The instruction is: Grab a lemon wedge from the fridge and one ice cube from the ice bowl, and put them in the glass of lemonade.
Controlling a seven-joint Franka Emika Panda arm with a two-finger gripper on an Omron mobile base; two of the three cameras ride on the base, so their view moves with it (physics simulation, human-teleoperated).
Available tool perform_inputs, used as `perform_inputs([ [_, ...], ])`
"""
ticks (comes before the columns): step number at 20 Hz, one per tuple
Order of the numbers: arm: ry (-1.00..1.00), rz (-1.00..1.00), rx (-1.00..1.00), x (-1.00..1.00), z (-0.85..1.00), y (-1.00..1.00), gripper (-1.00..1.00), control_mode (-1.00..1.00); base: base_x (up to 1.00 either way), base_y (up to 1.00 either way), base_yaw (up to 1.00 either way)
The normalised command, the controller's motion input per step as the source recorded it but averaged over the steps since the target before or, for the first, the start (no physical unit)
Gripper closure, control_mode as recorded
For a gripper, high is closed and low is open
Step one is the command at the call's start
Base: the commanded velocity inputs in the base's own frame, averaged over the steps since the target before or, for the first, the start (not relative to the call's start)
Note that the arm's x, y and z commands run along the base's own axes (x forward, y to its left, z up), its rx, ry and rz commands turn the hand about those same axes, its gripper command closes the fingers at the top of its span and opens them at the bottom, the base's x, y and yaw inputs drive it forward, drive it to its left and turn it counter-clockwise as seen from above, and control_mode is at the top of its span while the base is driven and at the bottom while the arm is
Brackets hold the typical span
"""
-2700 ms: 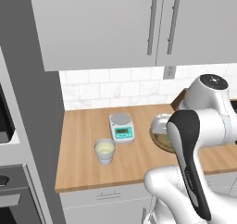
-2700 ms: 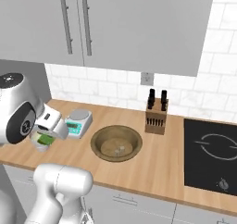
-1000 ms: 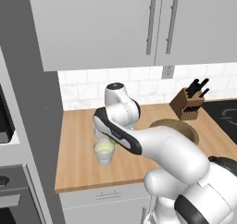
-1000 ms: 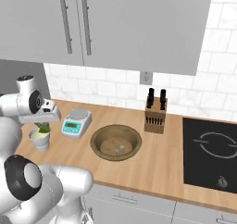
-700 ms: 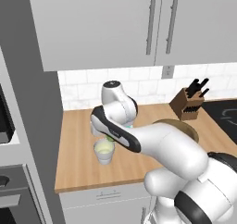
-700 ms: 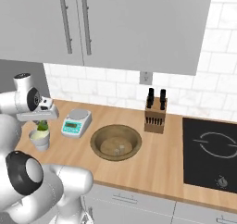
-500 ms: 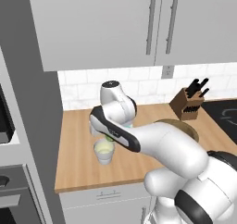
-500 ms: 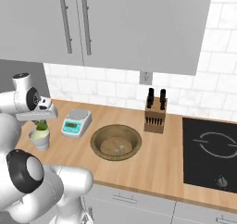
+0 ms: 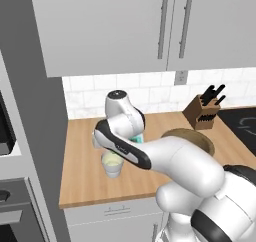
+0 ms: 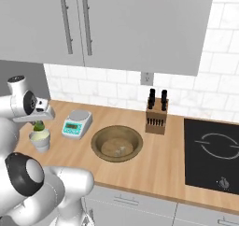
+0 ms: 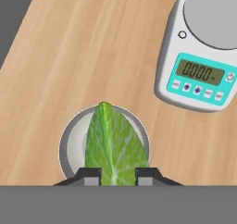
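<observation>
Lemon wedge: held between the two finger tips of the gripper, directly above the mouth of the glass of lemonade. In the hand view the jaws stand narrowly apart, clamped on the base of the wedge, one dark tip on each side of it. The wedge's long axis runs along the line of the fingers, its pointed end away from the gripper and over the far rim of the glass. Its cut face, pale green with light veins, is turned toward the hand camera. Whether the point dips below the rim cannot be told.

In the right base view the gripper hangs just over the glass, with a small green piece showing beneath the hand. In the left base view the glass stands on the wooden counter, toward its left end, below the arm's wrist; the fingers themselves are hidden there by the arm.

Kitchen scale: white and teal, on the counter just beside the glass, not touching it.

Ice bowl: on the counter on the far side of the scale from the glass, well apart from the gripper. A knife block stands beyond the bowl, near the wall.
</observation>
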Motion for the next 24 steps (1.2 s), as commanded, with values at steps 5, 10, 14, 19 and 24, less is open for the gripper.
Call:
perform_inputs([
  [5, 0.00, 0.03, 0.07, 0.00, -0.20, 0.00, 1.00, -1.00, 0.00, 0.00, 0.00],
  [10, 0.00, 0.01, 0.04, 0.00, 0.00, 0.05, 1.00, -1.00, 0.00, 0.00, 0.00],
  [14, 0.00, 0.00, 0.00, 0.07, 0.00, 0.10, 1.00, -1.00, 0.00, 0.00, 0.00],
  [19, 0.00, 0.00, 0.00, 0.20, 0.00, 0.00, 1.00, -1.00, 0.00, 0.00, 0.00],
  [24, 0.00, 0.00, 0.00, 0.01, 0.00, 0.00, 1.00, -1.00, 0.00, 0.00, 0.00],
])
